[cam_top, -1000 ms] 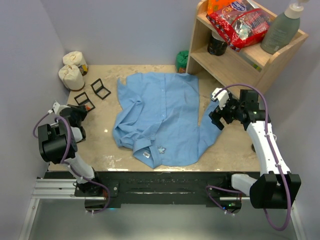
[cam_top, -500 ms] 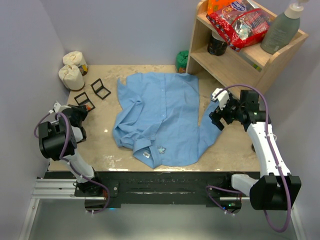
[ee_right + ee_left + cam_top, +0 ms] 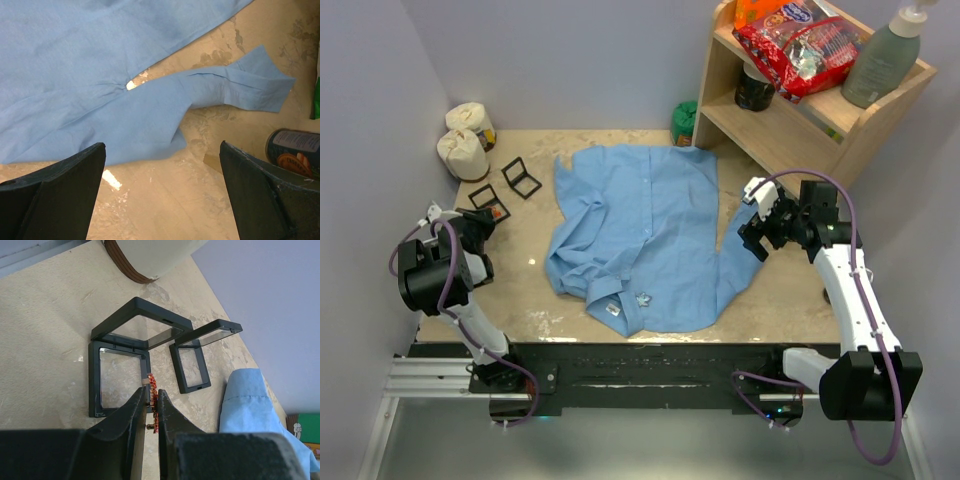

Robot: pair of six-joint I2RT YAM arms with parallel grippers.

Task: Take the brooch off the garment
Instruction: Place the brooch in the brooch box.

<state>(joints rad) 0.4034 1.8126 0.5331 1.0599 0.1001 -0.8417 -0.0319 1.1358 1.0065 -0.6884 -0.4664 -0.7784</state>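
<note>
Left pincer (image 3: 152, 399) pinches what looks like a red brooch (image 3: 154, 385).

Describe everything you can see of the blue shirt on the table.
The light-blue shirt is long-sleeved and button-up, and looks like thin woven cloth. It lies spread on the table, rumpled on the side nearer the left arm. Its collar points toward the arm bases, with a white label showing inside. A small silvery brooch sits on the cloth beside the collar. One sleeve trails toward the right arm, its cuff flat on the tabletop. The open right gripper hangs above that sleeve without touching it.
</note>
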